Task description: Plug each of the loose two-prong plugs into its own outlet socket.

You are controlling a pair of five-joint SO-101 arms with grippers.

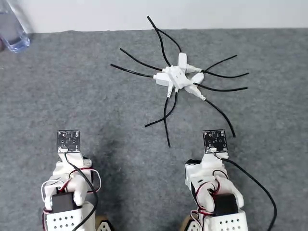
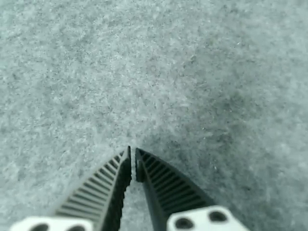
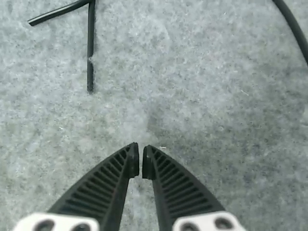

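A heap of white two-prong plugs and outlet sockets (image 1: 178, 77) lies at the far middle of the grey carpet, with black cords (image 1: 166, 118) fanning out from it in all directions. Which pieces are joined I cannot tell. Both arms sit at the near edge, well short of the heap: the left arm (image 1: 68, 178) at near left, the right arm (image 1: 214, 180) at near right. My left gripper (image 2: 133, 159) is shut over bare carpet. My right gripper (image 3: 140, 156) is shut too, with black cord ends (image 3: 90, 48) lying on the carpet ahead of it.
A clear plastic bottle (image 1: 12, 30) stands at the far left corner. A white wall (image 1: 192, 12) borders the carpet's far edge. Another black cord (image 3: 293, 26) crosses a corner of the right wrist view.
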